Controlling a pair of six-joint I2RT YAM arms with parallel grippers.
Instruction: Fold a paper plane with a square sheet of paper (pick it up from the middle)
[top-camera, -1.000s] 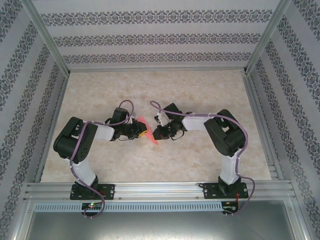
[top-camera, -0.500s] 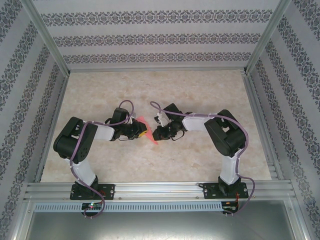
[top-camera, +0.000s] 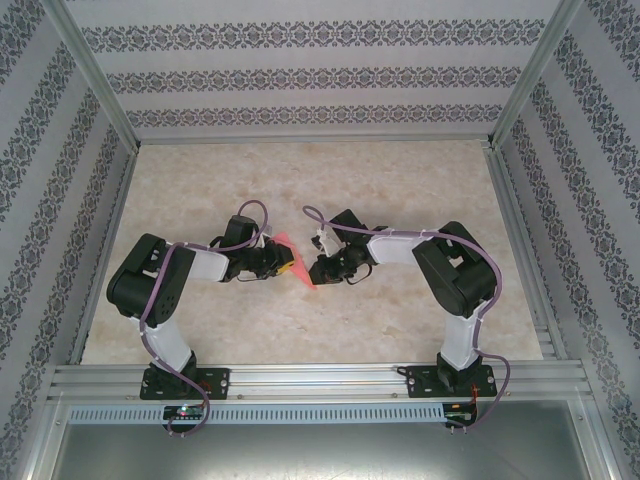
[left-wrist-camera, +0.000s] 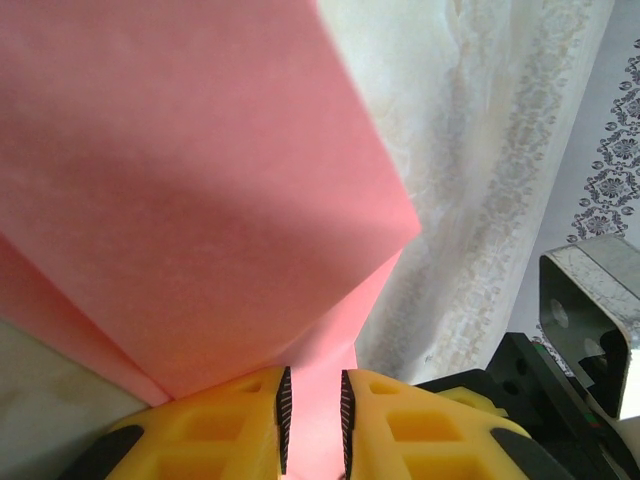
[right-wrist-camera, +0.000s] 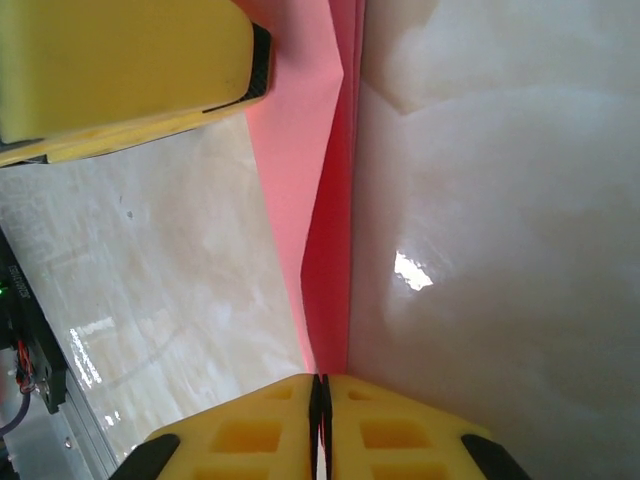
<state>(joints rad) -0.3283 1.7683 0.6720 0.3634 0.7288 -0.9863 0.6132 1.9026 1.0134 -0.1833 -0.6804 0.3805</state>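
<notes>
Facing each other, left claw is part open over the folded pink paper and right claw nearly closed at its edge, wide tabletop open all around.

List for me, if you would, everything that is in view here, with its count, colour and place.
folded paper: one, pink-red, at the middle of the table, between the two grippers
table: one, beige marbled, floor of the enclosure
walls: three, white with grey ornamental stripes, left, far and right of the table
rail: one, silver metal, along the near edge under the arm bases
cables: two, purple, one along each arm
left arm: one, black and white, reaching in from the near left
right arm: one, black and white, reaching in from the near right
left gripper: one, yellow fingers, part open over the folded paper
right gripper: one, yellow fingers, shut on the paper's thin edge
</notes>
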